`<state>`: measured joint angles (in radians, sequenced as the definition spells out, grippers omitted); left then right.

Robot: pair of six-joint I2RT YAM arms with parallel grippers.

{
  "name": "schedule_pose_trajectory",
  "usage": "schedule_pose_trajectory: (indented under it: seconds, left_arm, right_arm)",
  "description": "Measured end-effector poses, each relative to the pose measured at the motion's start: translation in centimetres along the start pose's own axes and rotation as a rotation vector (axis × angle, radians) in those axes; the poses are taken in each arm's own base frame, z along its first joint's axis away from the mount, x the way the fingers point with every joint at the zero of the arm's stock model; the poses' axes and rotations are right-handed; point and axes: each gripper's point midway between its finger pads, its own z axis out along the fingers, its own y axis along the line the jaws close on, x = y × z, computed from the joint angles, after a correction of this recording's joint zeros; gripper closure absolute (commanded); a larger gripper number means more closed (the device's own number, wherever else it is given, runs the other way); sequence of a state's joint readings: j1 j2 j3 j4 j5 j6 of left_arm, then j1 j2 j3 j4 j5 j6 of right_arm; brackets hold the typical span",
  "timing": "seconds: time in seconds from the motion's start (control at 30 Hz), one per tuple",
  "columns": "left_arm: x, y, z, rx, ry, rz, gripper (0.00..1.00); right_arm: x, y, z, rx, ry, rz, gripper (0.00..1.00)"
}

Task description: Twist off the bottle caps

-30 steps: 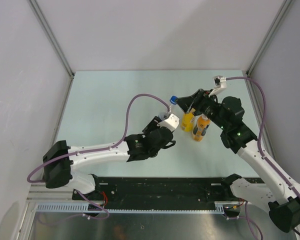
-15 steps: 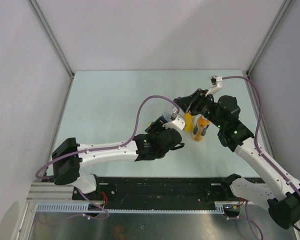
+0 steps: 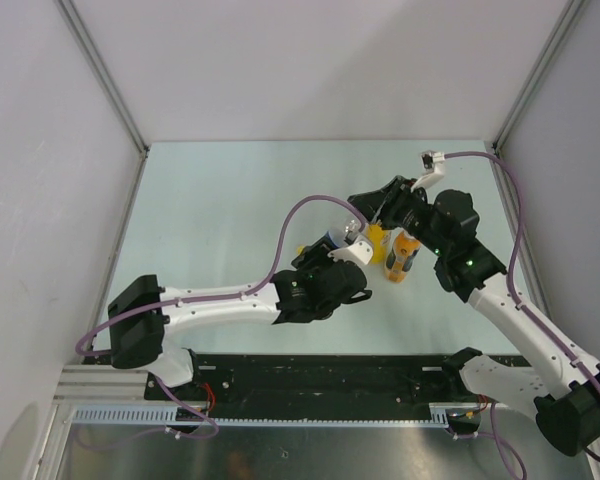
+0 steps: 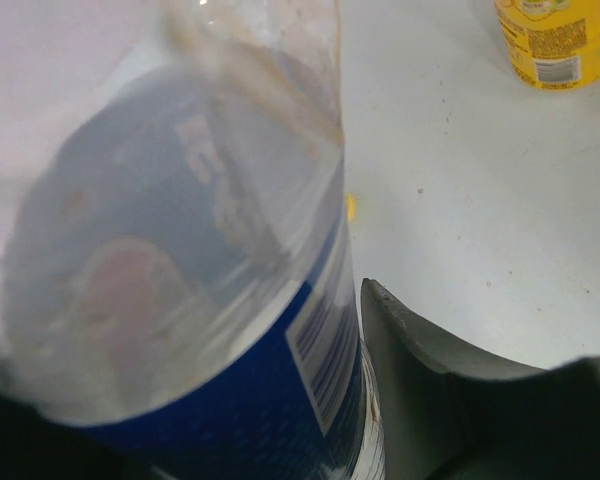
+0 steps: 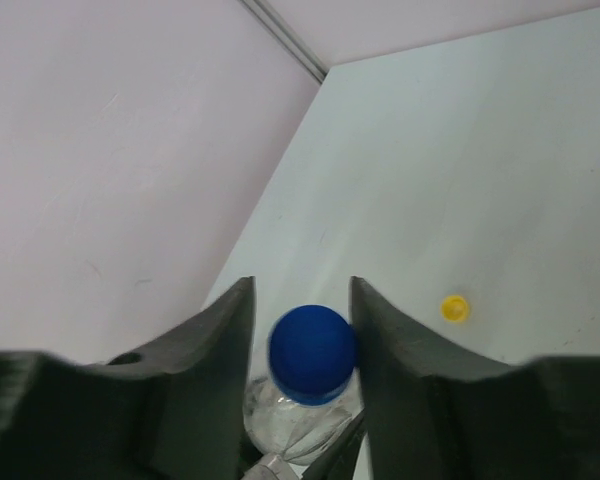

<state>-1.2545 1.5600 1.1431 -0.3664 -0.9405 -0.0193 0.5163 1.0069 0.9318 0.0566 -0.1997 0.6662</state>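
My left gripper [image 3: 342,245] is shut on the clear water bottle [image 4: 200,300] with the blue label and holds it upright; one of its fingers [image 4: 420,370] presses against the bottle's side. My right gripper [image 5: 300,290] is above it, jaws straddling the blue cap [image 5: 312,352]. The right finger touches the cap and the left finger stands a small gap away. A loose yellow cap [image 5: 455,308] lies on the table, left of the bottle in the top view [image 3: 302,248]. The yellow juice bottle [image 3: 377,242] and the orange bottle [image 3: 404,255] stand just right of the water bottle. The white cap is not in view.
The bottom of the yellow juice bottle [image 4: 555,40] shows at the upper right of the left wrist view. White walls with metal corner rails [image 3: 105,80] enclose the pale table [image 3: 230,190] on three sides. Both arms crowd round the bottles right of centre.
My left gripper carried the water bottle slightly right and nearer. My right gripper moved left over the bottle top, so the blue cap, in plain sight one second ago, is now covered between its fingers.
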Motion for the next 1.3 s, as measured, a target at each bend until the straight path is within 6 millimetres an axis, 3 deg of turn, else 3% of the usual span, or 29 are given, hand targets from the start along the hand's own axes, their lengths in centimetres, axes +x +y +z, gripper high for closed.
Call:
schedule_pose_trajectory:
  seconds: [0.07,0.17,0.47,0.73,1.0,1.3]
  left_arm:
    - [-0.1,0.2,0.0,-0.01,-0.002,-0.005,0.76]
    - [-0.2,0.4,0.0,-0.019,-0.002,-0.005,0.76]
    - [-0.3,-0.2,-0.1,0.02,-0.005,-0.014,0.77]
    - [-2.3,-1.6,-1.8,0.273,-0.063,-0.078,0.77]
    - [-4.3,-3.2,-5.9,0.642,-0.194,-0.082,0.73]
    - [-4.7,-5.5,-12.0,1.032,-0.33,-0.064,0.71]
  right_arm:
    - [-0.1,-0.2,0.1,0.008,-0.004,-0.003,0.9]
    - [-0.2,-0.4,0.1,0.015,-0.009,0.001,0.99]
    - [-0.3,-0.3,-0.1,0.013,-0.013,-0.026,1.0]
    - [-1.5,1.5,-1.9,-0.073,-0.051,-0.14,1.0]
    - [-2.3,5.1,-4.4,-0.287,-0.041,-0.275,1.0]
    - [-0.8,9.0,-8.3,-0.588,0.055,-0.388,1.0]
